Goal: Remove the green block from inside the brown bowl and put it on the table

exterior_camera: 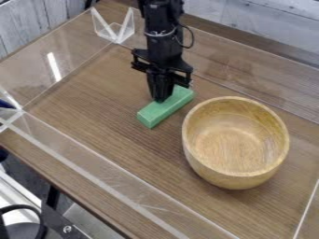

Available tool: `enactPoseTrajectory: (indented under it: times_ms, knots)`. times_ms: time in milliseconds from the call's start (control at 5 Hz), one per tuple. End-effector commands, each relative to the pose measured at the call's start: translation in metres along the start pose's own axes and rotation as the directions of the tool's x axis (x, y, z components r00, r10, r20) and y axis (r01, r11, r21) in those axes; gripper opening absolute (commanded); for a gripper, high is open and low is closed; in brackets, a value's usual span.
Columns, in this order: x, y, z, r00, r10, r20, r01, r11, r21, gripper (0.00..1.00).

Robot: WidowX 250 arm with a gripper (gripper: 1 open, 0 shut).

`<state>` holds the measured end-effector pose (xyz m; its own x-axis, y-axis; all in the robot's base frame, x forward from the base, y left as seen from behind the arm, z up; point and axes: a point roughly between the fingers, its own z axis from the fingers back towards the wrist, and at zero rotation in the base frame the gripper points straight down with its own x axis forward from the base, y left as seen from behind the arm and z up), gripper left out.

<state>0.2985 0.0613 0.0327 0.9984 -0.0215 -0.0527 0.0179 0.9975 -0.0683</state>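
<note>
The green block (165, 110) lay flat on the table (88, 112), just beside the brown bowl (236, 141) on its left and outside the rim — the bowl itself looked empty, only bare grain showing inside. The gripper (163, 94) pointed straight down over about the middle of the block, its dark fingers pressed close together there; they appeared to pinch the block across its narrow width, though the contact itself was too small to make out clearly.

Judged from its look, the block was a stiff, solid bar, light enough for a narrow pinch and not fragile. Its matte faces should give fair friction, so slipping seemed unlikely. The long sides are the natural place to take hold, across the short width; a grip near one end could let the free end sag or swing if lifted, so the middle would be steadier. With the block already down on the wood, the remaining step was probably only to let go and draw clear.

No brand, label or readable writing showed on the block, the bowl, the arm or the clear acrylic walls (75, 177).
</note>
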Motion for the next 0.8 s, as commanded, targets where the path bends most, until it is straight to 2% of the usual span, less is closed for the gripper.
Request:
enactPoseTrajectory:
  times_ms: [0, 600]
  knots:
    - [0.003, -0.001, -0.007, 1.0, -0.001, -0.005, 0.001, 1.0, 0.001, 0.0]
    - [0.005, 0.001, -0.02, 1.0, 0.008, -0.027, -0.008, 1.0, 0.0, 0.0]
